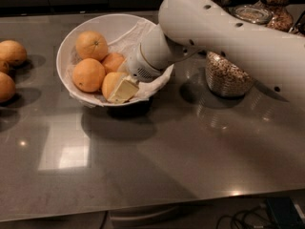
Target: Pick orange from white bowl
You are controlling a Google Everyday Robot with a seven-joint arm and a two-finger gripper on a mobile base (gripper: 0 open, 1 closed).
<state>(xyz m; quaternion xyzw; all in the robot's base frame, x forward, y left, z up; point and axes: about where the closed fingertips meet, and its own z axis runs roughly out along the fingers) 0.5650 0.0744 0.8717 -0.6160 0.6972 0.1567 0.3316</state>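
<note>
The white bowl (66,51), lined with crumpled white paper, stands on the grey counter at the left centre. It holds several oranges: one at the back (91,44), one at the left (88,74), one in the middle (113,61) and one at the front (109,82). My gripper (121,88) reaches down into the bowl from the right and rests against the front orange. The thick white arm (214,37) covers the bowl's right rim.
Three loose oranges lie at the counter's left edge (12,52) (5,86). A glass jar of grain (228,75) stands right of the bowl, partly behind the arm. More jars (279,4) stand at the back right. Cables lie on the floor at the bottom right.
</note>
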